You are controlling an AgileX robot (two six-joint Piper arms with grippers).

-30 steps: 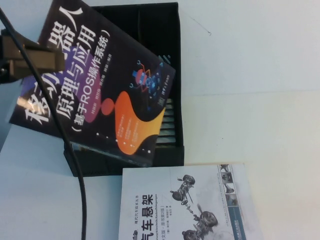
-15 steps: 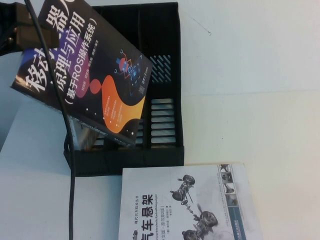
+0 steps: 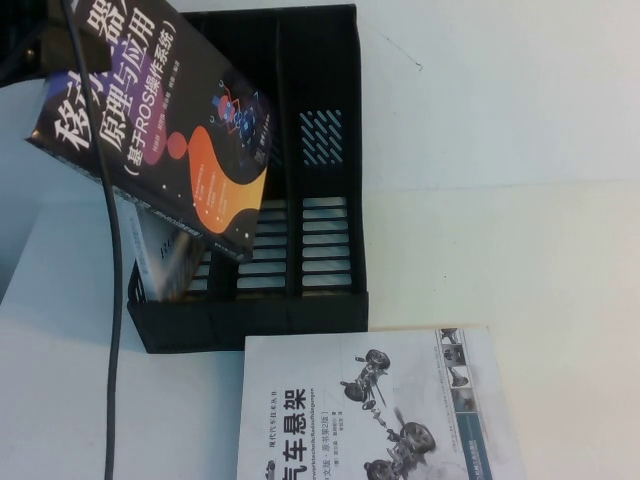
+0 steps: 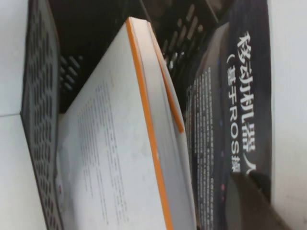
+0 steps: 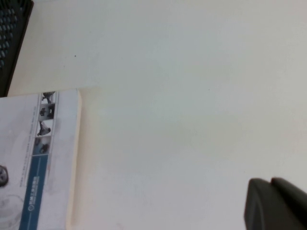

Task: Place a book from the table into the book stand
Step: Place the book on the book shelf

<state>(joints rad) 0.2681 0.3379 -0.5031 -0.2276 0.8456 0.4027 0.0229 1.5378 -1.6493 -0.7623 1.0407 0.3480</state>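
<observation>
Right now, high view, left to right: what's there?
Left claw gripping the book → book, tilted over the stand → stand → bare table. Right claw is outside that view, over the table.

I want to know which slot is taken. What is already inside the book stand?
A white orange-edged book leans in the book stand's left compartment, beside the black book the left gripper holds. Middle and right look empty; the black book hides the left's far end.

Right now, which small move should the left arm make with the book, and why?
Probably lower it further into the stand. The left pincer holds the book tilted over the left compartments, beside the white book. The right pincer rests apart.
</observation>
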